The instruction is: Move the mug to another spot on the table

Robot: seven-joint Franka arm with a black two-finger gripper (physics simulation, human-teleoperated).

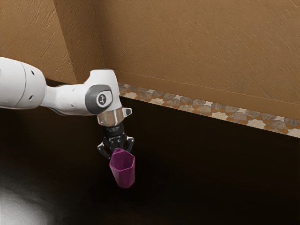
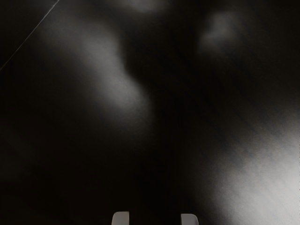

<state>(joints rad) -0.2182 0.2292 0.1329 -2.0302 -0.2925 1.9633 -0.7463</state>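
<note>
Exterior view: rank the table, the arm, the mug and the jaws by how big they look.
1. table
2. arm
3. mug and the jaws gripping its rim: about alike, so not ranked.

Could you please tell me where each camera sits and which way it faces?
Exterior view: beside the white arm, looking across the dark table toward the brown wall; shows that arm, the gripper and the purple mug.
Wrist view: on the hand, facing down at that table; two pale hand parts show.
Shared: the dark table.
</note>
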